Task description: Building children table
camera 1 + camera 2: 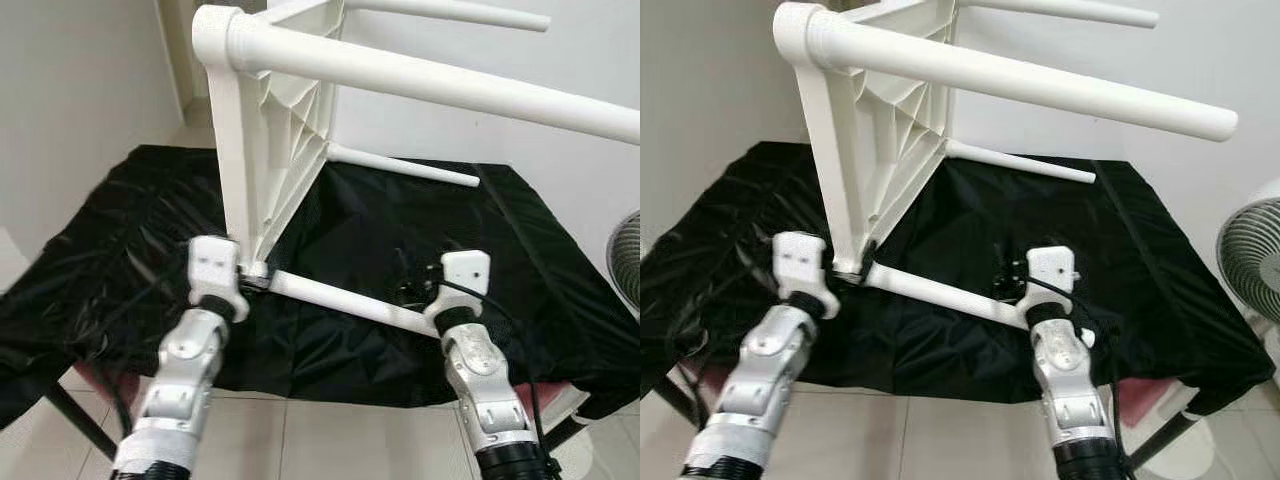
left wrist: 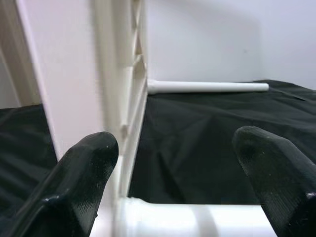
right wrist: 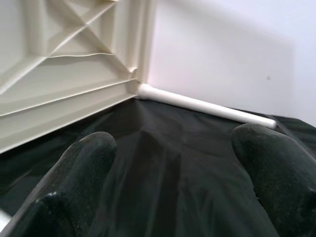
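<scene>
Left eye view: children table (image 1: 270,120) stands on edge, all four legs apparently fitted; my left end effector (image 1: 240,283) gapes wide around the nearest leg (image 1: 340,298) and right end effector gapes wide with no leg between its fingers, tightening maybe left

Two silver, segmented forearms with ribbed black cuffs; white box-shaped wrist housings; black cable looping along the right arm (image 1: 480,385); left arm (image 1: 185,365); blunt matte-black fingers (image 2: 81,185).
</scene>
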